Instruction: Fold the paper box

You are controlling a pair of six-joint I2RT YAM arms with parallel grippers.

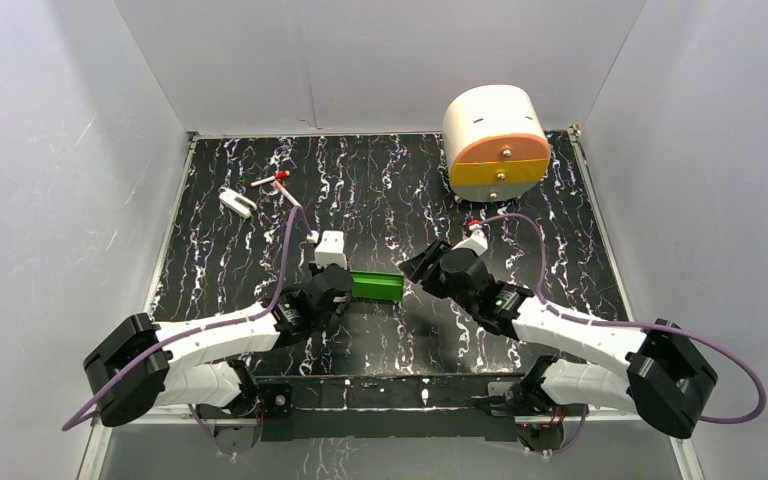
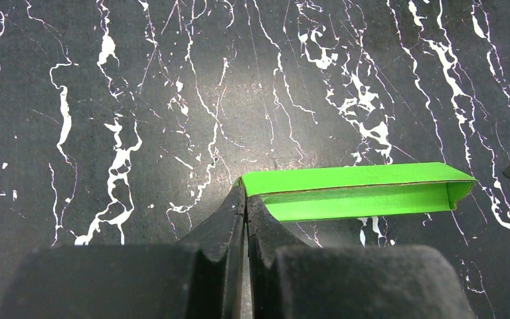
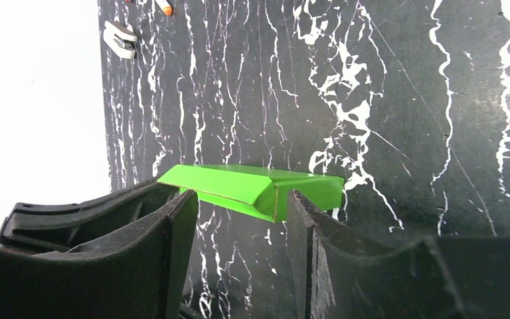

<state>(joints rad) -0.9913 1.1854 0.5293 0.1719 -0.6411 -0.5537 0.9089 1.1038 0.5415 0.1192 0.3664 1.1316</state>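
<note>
The paper box (image 1: 377,286) is bright green card, folded into a long narrow shape, held just above the black marbled table between the two arms. My left gripper (image 1: 338,284) is shut on the box's left end; in the left wrist view the closed fingertips (image 2: 244,199) pinch the left edge of the box (image 2: 358,191). My right gripper (image 1: 418,270) is open at the box's right end. In the right wrist view the box's end (image 3: 259,188) lies just beyond the gripper (image 3: 239,206), between the spread fingers, and I cannot tell whether they touch it.
A cream-and-orange rounded drawer unit (image 1: 495,143) stands at the back right. A small white object (image 1: 237,203) and a red-tipped pen-like item (image 1: 272,181) lie at the back left. White walls enclose the table (image 1: 380,190) on three sides.
</note>
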